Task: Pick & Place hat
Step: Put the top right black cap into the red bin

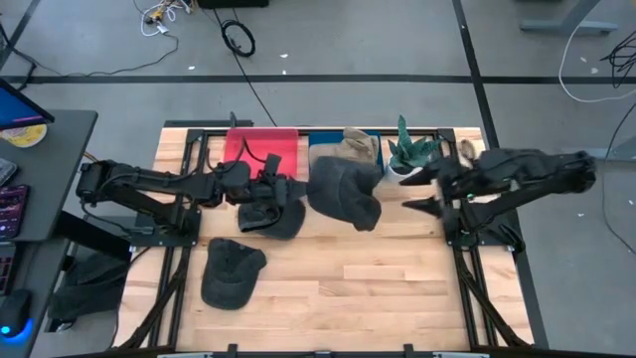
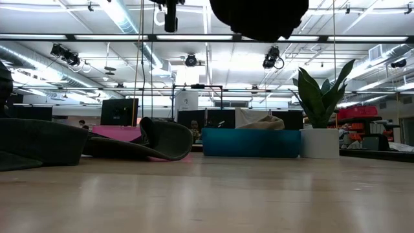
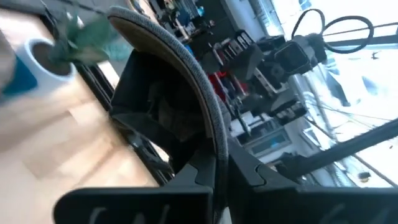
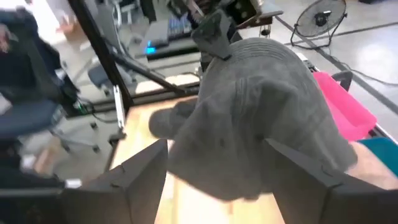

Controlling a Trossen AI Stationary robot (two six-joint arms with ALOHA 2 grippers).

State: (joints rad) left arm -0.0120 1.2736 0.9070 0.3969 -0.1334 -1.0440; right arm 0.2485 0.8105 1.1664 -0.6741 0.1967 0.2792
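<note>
Right gripper (image 1: 415,191) stood with fingers apart, grey hat (image 1: 345,193) just beyond them, near blue bin (image 1: 328,149). Left gripper (image 1: 266,204) was clamped on brim of that same hat (image 1: 281,218).

Good release, judged: keep fingers wide, back off straight, avoid snagging fabric.

High view gave layout, other hats (image 1: 232,270) on worktop (image 1: 397,288). Right wrist view showed finger gap. Left wrist view alone showed brim pinch.

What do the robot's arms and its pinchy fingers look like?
Both arms are dark, almost black, built from chunky jointed segments. The left arm and right arm look alike. Each ends in two flat, dark, angular fingers. Faint markings and a loose cable show on the left one.
</note>
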